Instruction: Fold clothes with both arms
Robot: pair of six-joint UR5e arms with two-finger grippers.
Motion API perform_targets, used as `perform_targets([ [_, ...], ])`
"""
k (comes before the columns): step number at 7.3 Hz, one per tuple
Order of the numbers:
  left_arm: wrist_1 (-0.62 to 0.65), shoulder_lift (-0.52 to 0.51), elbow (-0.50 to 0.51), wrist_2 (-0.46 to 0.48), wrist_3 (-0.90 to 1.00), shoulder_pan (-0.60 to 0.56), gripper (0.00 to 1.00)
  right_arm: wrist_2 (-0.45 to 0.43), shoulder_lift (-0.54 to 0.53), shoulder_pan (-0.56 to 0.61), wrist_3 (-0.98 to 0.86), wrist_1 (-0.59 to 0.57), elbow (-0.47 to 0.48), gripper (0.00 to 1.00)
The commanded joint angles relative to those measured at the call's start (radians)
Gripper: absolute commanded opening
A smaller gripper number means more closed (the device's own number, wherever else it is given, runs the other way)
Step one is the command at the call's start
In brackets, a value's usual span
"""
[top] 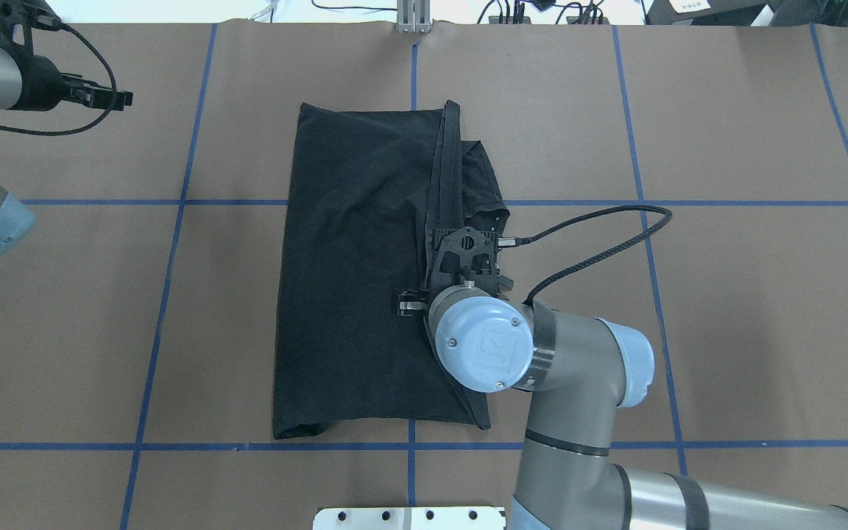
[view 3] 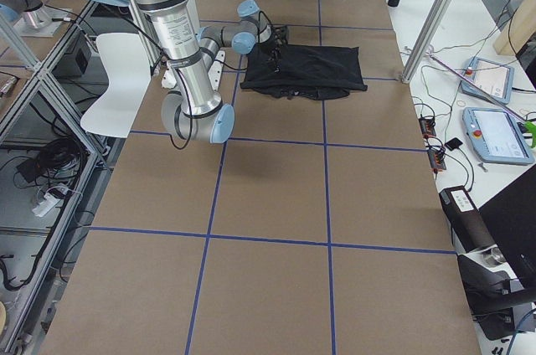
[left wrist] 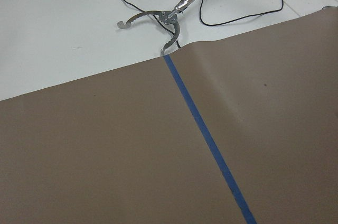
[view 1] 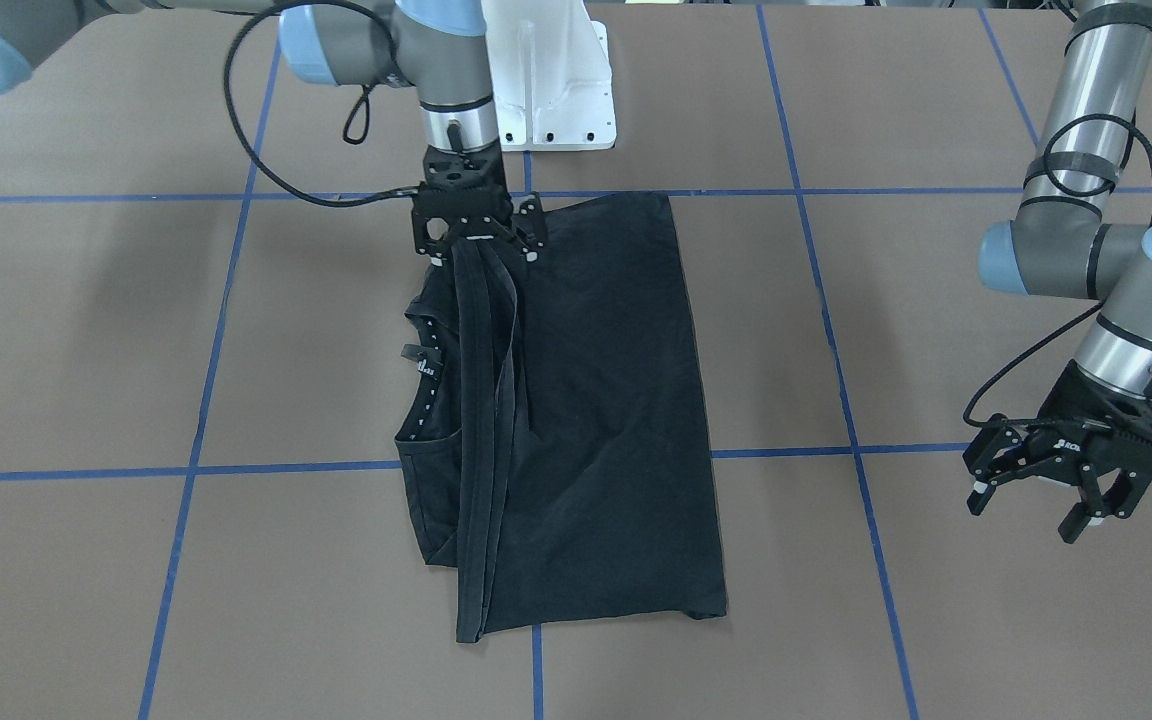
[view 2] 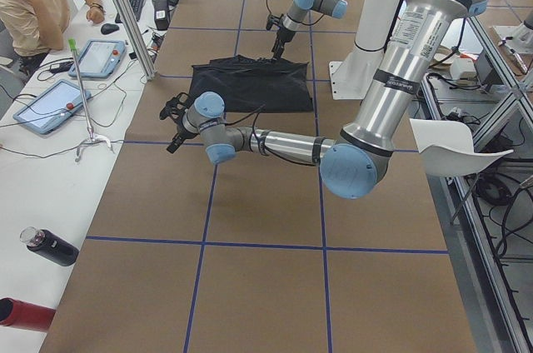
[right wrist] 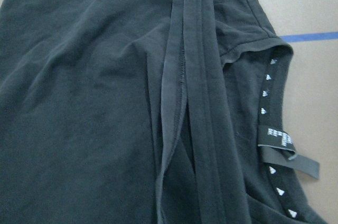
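Where the right claw (view 1: 477, 243) hovers open, the black T-shirt (view 1: 606, 400) lies folded on the table (view 1: 86, 350) beneath; the left claw (view 1: 1031, 508), fingers apart, hovers well away.

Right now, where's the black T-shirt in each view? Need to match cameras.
Front-facing: T-shirt centre.
Overhead: T-shirt centre, slightly left.
Exterior left: T-shirt top centre, far.
Exterior right: T-shirt top centre, far.
Left wrist: not in it.
Right wrist: T-shirt fills the frame.
Shared landmark, four exterior views: right tool, open above the T-shirt.
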Motion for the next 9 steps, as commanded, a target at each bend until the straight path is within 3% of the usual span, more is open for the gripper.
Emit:
perform_targets([
  [1,0.001,0.001,0.0,0.0,0.0,0.0,1.0,0.006,0.103,0.016,-0.01,-0.007,-0.154,0.8],
  [2,0.0,0.001,0.0,0.0,0.0,0.0,1.0,0.052,0.101,0.023,-0.058,-0.022,-0.158,0.51],
  [4,0.001,0.0,0.0,0.0,0.0,0.0,1.0,0.074,0.101,0.028,-0.073,-0.052,-0.159,0.25],
  [5,0.0,0.0,0.0,0.0,0.0,0.0,1.0,0.084,0.1,0.028,-0.074,-0.052,-0.159,0.08],
  [6,0.001,0.0,0.001,0.0,0.0,0.002,1.0,0.092,0.098,0.028,-0.074,-0.058,-0.158,0.0],
  [7,0.001,0.0,0.003,0.0,0.0,0.002,1.0,0.092,0.097,0.031,-0.088,-0.067,-0.147,0.0],
  [9,0.001,0.0,0.006,0.002,0.0,0.002,1.0,0.129,-0.022,0.069,-0.163,-0.075,-0.013,0.0],
])
